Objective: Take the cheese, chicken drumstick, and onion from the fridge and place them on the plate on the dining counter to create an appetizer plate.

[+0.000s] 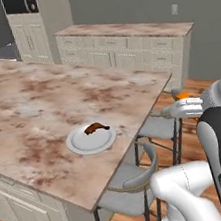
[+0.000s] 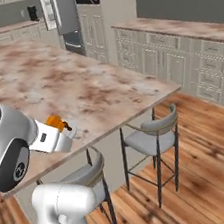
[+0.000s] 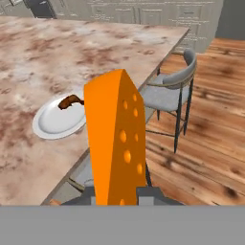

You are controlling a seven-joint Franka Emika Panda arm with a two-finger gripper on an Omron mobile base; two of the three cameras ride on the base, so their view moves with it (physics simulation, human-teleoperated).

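My gripper [image 1: 180, 97] is shut on the cheese [image 1: 183, 95], a bright orange wedge with holes that rises large between the fingertips in the hand view [image 3: 115, 139]. It hangs beyond the dining counter's [image 1: 30, 105] right edge, above the stools. Further left on the counter lies the round white plate [image 1: 78, 147], and the dark reddish-brown chicken drumstick [image 1: 96, 128] rests on its far side. From the hand camera, the plate [image 3: 50, 125] and drumstick [image 3: 70, 101] sit left of the cheese. The grey fridge [image 2: 64, 12] stands far behind the counter. The onion is out of view.
Two grey stools [image 1: 128, 180] [image 1: 161, 127] stand under the counter's overhang, below the gripper. A second marbled counter on cream cabinets [image 1: 122, 45] runs along the back wall. Wooden floor [image 2: 208, 171] spreads to the right.
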